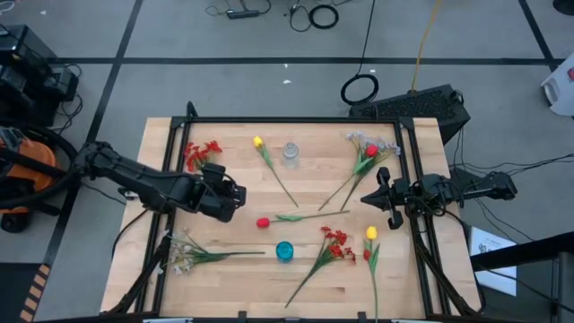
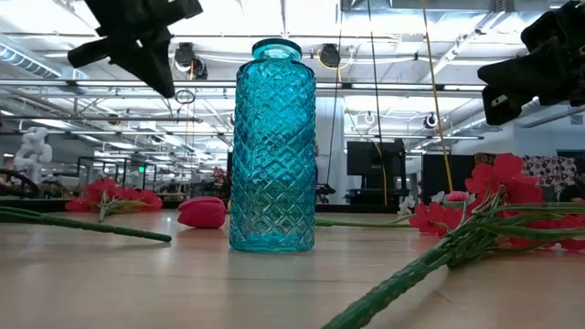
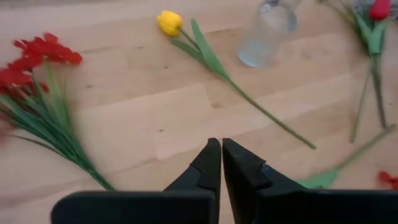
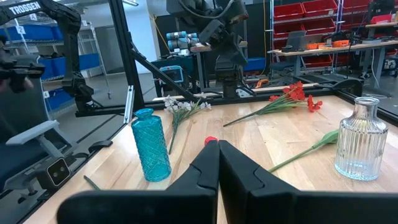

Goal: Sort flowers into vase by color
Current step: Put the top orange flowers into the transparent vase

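Observation:
Flowers lie flat and scattered on the wooden table (image 1: pixel 233 269). There are red sprays (image 1: pixel 202 152) (image 1: pixel 336 242), yellow tulips (image 1: pixel 258 142) (image 1: pixel 370 233), a red tulip (image 1: pixel 263 222), a white spray (image 1: pixel 184 254) and a mixed red and pale bunch (image 1: pixel 368 151). A blue glass vase (image 1: pixel 284 251) stands near the front centre and a clear glass vase (image 1: pixel 291 152) toward the back. My left gripper (image 3: pixel 222 149) hangs shut above bare wood between the red spray (image 3: pixel 37 93) and the yellow tulip's stem (image 3: pixel 249 99), tilted downward. My right gripper (image 4: pixel 218 149) waits shut and level at the table's right side.
A black frame (image 1: pixel 296 119) runs round the tabletop. Bare wood lies in the table's left part, below my left gripper (image 1: pixel 240 200). In the low view the blue vase (image 2: pixel 272 146) stands close in front, with a red spray (image 2: pixel 494 196) lying to its right.

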{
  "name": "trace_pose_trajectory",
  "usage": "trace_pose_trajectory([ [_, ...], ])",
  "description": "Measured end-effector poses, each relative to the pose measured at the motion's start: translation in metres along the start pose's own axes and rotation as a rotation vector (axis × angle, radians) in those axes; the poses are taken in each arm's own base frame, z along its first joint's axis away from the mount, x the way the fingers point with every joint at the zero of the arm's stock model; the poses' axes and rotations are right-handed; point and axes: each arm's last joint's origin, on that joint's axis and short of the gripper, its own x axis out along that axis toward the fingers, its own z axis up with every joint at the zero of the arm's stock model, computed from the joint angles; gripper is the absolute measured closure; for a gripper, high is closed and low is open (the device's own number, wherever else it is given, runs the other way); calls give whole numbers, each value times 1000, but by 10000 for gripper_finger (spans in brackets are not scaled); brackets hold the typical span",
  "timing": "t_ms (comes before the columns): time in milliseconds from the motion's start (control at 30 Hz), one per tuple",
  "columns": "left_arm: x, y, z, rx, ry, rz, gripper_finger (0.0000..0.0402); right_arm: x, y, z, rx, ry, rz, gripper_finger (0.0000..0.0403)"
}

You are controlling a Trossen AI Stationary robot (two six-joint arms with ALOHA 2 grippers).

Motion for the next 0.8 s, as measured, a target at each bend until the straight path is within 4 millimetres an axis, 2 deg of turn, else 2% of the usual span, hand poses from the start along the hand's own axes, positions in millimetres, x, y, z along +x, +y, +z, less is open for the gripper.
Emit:
trace_pose_trajectory([
  [133,4,7,5,19,-4,68,343,0,0,0,0,0,0,403],
  [267,8,13,10,25,16,132,293,0,0,0,0,0,0,403],
  [467,24,25,14,-80,185,239,221,0,0,0,0,0,0,403],
  [567,36,35,13,-120,218,301,208,0,0,0,0,0,0,403],
  [800,65,64,10,-220,287,464,205,0,0,0,0,0,0,403],
])
